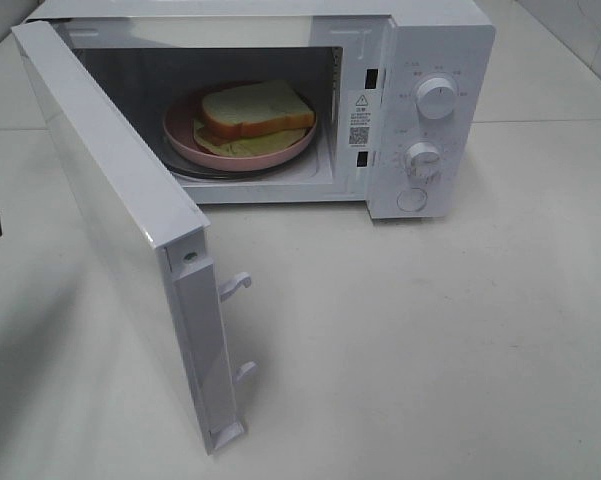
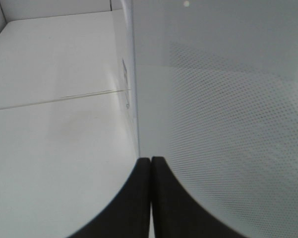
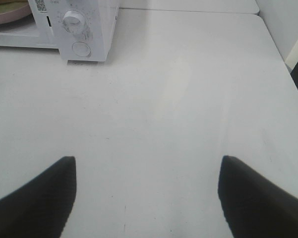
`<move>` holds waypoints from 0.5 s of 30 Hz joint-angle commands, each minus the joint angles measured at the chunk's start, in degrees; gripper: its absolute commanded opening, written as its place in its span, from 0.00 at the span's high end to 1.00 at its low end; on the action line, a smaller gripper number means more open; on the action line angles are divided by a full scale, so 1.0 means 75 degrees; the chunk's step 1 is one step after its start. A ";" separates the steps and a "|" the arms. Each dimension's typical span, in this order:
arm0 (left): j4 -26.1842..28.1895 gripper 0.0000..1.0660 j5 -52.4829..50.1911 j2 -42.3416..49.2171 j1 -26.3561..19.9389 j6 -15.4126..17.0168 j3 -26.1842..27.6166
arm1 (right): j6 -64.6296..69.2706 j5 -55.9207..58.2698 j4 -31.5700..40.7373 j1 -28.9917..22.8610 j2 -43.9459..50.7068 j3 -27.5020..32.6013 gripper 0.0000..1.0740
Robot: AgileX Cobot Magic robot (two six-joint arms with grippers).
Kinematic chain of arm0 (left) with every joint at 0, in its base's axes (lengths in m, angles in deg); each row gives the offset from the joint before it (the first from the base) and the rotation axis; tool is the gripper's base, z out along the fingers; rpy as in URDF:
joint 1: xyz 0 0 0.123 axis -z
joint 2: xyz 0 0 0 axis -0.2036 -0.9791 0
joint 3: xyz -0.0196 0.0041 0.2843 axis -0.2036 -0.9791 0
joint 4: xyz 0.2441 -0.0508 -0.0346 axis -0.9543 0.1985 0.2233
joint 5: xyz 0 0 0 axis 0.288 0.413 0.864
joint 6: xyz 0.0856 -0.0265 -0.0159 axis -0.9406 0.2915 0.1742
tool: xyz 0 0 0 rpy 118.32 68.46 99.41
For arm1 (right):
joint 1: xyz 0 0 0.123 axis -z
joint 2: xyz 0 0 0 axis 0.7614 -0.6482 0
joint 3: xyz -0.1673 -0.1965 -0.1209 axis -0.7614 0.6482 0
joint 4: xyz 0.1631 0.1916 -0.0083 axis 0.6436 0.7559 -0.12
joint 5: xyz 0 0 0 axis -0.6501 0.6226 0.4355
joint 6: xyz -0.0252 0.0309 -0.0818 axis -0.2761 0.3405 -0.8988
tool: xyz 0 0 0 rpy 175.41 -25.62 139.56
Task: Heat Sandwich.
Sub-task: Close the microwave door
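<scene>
- Microwave (image 1: pixel 420 100) sits toward the counter's (image 1: pixel 450 340) far edge. Its door (image 1: pixel 110 230) stands wide open toward the near edge and walls off the left side.
- Latch hooks (image 1: pixel 235 285) jut from the door's end into the passage.
- Cavity mouth is open. Sandwich (image 1: pixel 255 110) on a pink plate (image 1: pixel 185 148) fills most of the floor, with headroom above.
- Left claw (image 2: pixel 151 161) is closed tight by the door's outer face; contact unclear.
- Right claw (image 3: pixel 146 198) is spread wide over bare counter, with an open run to the microwave front.
</scene>
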 commanded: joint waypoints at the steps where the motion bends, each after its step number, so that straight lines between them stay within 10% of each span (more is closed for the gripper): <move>1: 0.0267 1.00 -0.0527 -0.0481 0.0504 -0.0130 0.0145 | -0.0046 -0.0038 -0.0015 0.0061 0.0206 0.0008 0.29; 15: 0.1238 1.00 -0.1031 -0.1566 0.1971 -0.0519 0.0756 | -0.0046 -0.0038 -0.0015 0.0061 0.0206 0.0008 0.29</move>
